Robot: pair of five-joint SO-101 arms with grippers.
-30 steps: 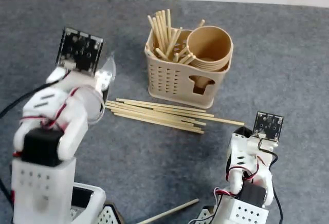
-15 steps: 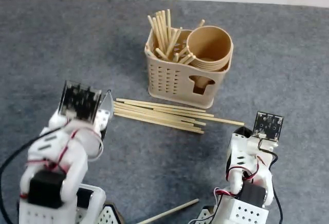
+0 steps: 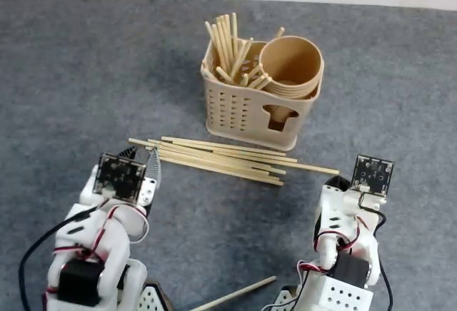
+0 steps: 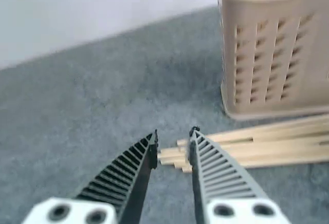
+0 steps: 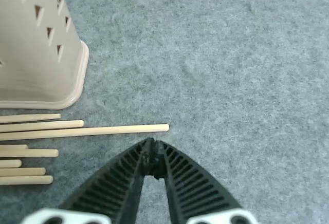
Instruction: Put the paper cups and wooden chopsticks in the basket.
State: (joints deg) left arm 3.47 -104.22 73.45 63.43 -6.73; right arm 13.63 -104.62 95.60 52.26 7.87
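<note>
The left arm [image 3: 93, 240] and right arm [image 3: 348, 232] are white moulded shells around black servo blocks, with thin red, black and white cables looping between joints. A square black circuit board [image 3: 121, 177] caps each wrist. The left gripper [image 4: 174, 134] and right gripper [image 5: 153, 144] have dark grey, ribbed, tapering fingers on white mounts with dark screw holes.

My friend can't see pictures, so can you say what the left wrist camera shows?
The left gripper hangs with its fingers open at the ends of a bunch of wooden chopsticks lying flat on grey carpet. A beige basket with slotted sides stands just behind the chopsticks.
</note>
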